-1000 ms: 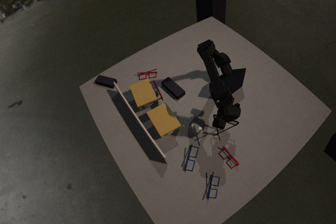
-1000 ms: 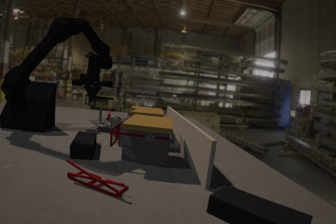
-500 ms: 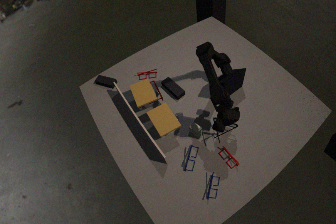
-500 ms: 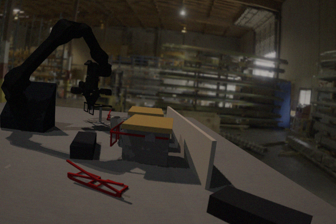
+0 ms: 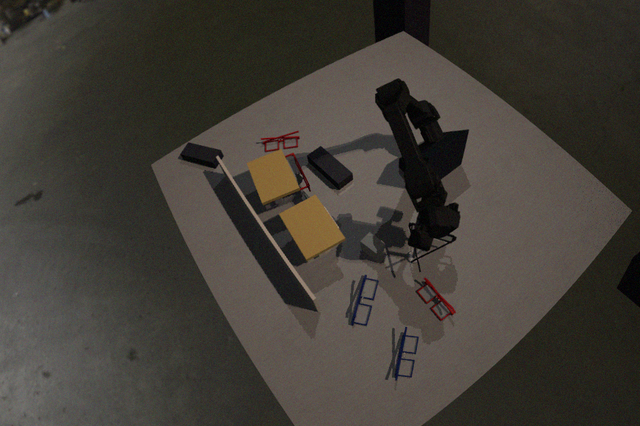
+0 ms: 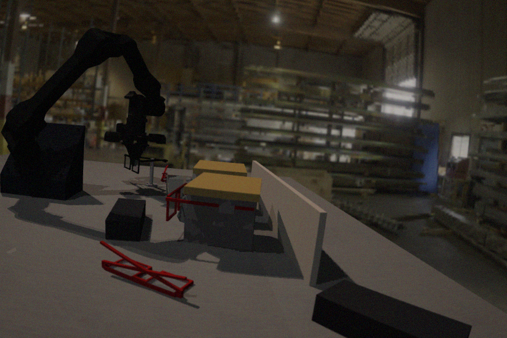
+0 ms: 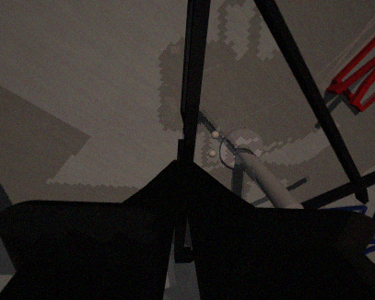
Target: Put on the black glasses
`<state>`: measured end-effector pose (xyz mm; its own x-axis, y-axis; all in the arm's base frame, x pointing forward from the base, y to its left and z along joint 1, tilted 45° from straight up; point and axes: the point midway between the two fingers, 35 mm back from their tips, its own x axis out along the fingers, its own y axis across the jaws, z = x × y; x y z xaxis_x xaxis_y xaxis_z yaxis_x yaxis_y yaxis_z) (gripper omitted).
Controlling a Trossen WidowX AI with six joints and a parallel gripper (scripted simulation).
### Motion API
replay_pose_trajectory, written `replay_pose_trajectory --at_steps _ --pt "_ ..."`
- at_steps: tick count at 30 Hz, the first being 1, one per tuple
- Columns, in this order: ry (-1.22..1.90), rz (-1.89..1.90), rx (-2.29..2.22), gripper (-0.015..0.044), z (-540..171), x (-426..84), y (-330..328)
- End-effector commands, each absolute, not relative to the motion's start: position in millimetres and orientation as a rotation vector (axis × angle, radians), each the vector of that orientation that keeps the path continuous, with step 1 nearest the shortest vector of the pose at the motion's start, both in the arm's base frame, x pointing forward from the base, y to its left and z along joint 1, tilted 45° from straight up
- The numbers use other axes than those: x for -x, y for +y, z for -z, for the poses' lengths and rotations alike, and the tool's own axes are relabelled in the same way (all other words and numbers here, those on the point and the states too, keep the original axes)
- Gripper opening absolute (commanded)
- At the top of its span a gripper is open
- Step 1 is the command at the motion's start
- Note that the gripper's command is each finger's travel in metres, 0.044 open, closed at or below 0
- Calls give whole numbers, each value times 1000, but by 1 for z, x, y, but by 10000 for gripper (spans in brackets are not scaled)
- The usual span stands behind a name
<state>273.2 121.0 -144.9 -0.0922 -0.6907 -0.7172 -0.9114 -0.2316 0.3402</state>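
My gripper (image 5: 421, 246) (image 6: 132, 157) (image 7: 181, 167) is shut on the black glasses (image 5: 434, 249) (image 6: 157, 159) (image 7: 300, 75), holding them by the front frame above the table. In the exterior view the temples point right, level, above a pale post (image 6: 151, 173) (image 7: 268, 181); contact cannot be told. Two grey display heads stand under yellow slabs (image 5: 311, 227) (image 5: 272, 177). The head (image 6: 217, 221) nearer the exterior camera wears red glasses (image 5: 302, 173) (image 6: 200, 203). The other is mostly hidden; no glasses show on it. I cannot make out which head has the yellow tag.
A pale upright panel (image 5: 266, 230) (image 6: 291, 223) stands behind the heads. A small grey block (image 5: 372, 247) stands between the post and heads. Dark blocks (image 5: 330, 167) (image 5: 201, 154) lie nearby. Red glasses (image 5: 434, 297) (image 6: 143, 274) and blue glasses (image 5: 363, 301) (image 5: 405, 354) lie on the table.
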Motion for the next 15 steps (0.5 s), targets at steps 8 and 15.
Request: replay_pose_trajectory --at_steps 8,15 --pt "1761 -1231 1910 0 149 -263 127" --pt "1760 -1232 1910 0 152 -258 131"
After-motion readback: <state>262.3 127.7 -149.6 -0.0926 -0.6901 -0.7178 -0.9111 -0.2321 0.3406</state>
